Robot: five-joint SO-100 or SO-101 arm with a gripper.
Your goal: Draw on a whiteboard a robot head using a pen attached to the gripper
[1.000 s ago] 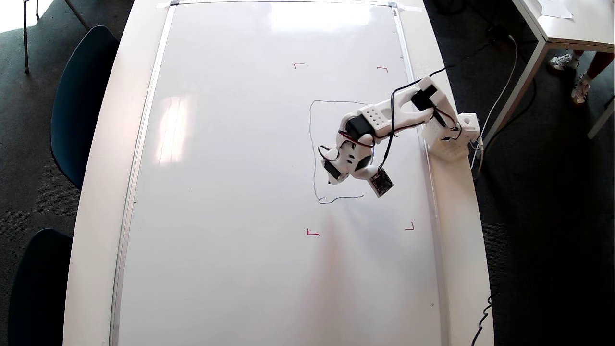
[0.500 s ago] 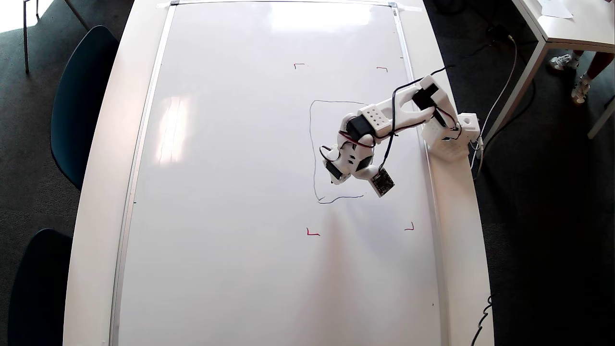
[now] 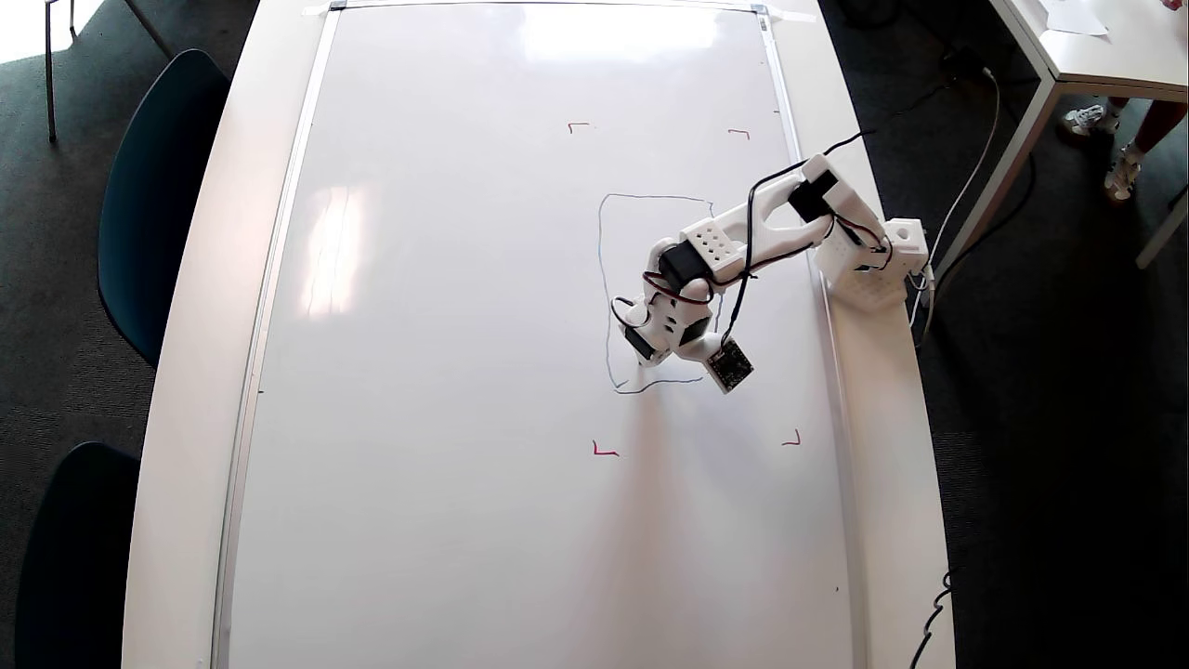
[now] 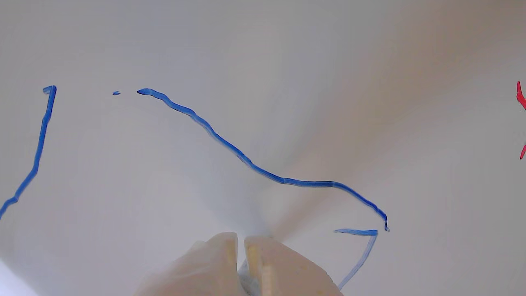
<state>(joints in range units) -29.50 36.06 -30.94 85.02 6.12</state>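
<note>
Since the earlier frames, the gripper point(image 3: 644, 360) has travelled down and slightly left in the overhead view, toward the lower left corner of the outline, and the elbow has folded further over the board.

Nearest, in the wrist view, the two pale fingers point(image 4: 218, 263) stand pressed together with only a narrow slit between them, something grey wedged at its base. This is judged to be the pen; its tip is not visible, so contact with the board cannot be confirmed.

Just beyond the fingers, the robot head point(image 3: 602, 279) exists only as an incomplete rectangle. Its bottom stroke runs across the wrist view, a short corner hook lies just right of the fingers, and a gap with a stray dot breaks the line further left. No inner boxes or side stalk are drawn.

Farther out, the whiteboard point(image 3: 446, 520) lies flat on the white counter point(image 3: 186, 390), red corner marks point(image 3: 604, 452) bracketing the drawing area.

Judgement: the unfinished corner lies just ahead and right of the fingers, so the next stroke turns on closing it.
</note>
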